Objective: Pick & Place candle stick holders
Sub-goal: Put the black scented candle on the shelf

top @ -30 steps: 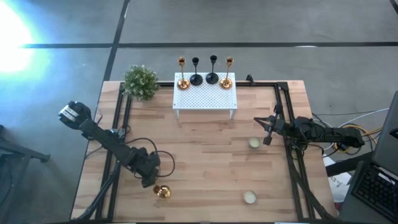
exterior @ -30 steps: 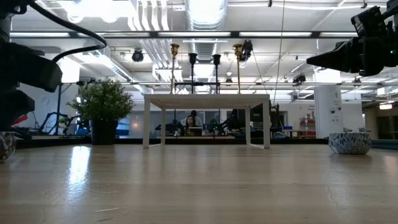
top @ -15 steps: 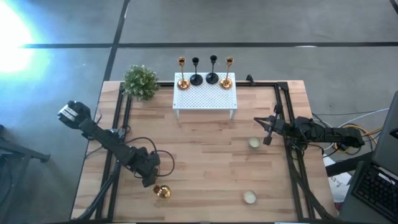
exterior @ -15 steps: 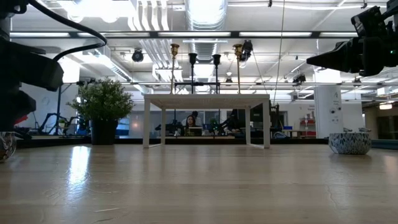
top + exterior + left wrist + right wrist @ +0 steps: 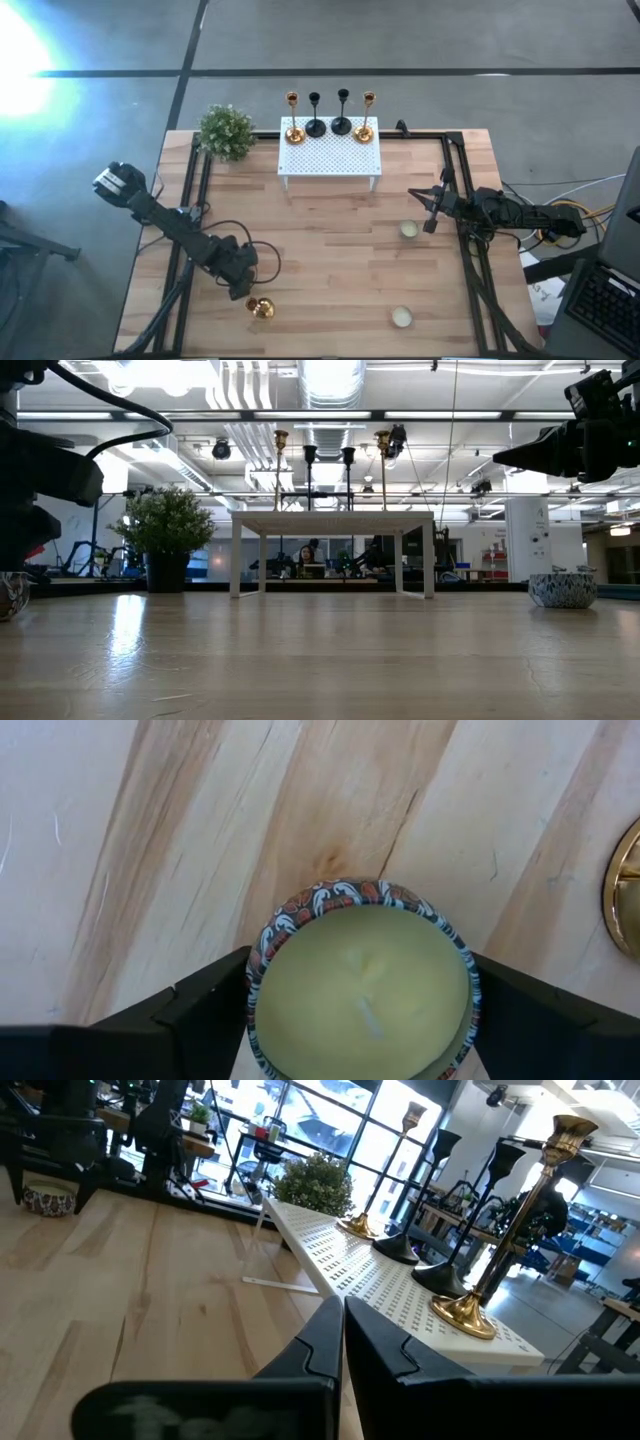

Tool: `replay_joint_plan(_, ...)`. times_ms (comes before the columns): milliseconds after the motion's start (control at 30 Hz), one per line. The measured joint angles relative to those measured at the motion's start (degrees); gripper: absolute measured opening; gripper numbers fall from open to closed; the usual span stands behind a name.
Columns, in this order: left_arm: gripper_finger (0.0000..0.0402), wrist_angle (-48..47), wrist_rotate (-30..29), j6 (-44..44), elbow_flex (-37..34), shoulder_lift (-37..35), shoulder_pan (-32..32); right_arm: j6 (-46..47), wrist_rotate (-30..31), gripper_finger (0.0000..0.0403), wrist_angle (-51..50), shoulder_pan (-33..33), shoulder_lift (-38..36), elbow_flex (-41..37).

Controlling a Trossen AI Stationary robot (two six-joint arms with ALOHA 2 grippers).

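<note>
Near the surface's front-left corner the left tool [image 5: 360, 1020] straddles a small patterned tin candle [image 5: 362, 982], fingers apart, and should close squarely; the right tool [image 5: 430, 212] waits shut; four slim gold and black candle stick holders [image 5: 328, 117] stand on the white perforated rack [image 5: 330, 155].

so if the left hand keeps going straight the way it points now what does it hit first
Most likely the patterned candle tin: in the left wrist view it sits directly ahead of the left hand, between its open fingers. The bare wooden table lies just beneath it. Depth between them is unclear.
</note>
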Motion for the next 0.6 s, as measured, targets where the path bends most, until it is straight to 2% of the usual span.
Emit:
replay_joint_plan(133,0.0302,0.04,0.02,0.19,0.0,0.0,0.0,0.0,-0.01,0.0008,0.0,0.0,0.02,0.0)
replay_joint_plan(600,0.0304,-3.14,2.19,4.72,2.52,0.15,1.36,0.0,0.0,0.0008,0.0,0.0,0.0,0.0)
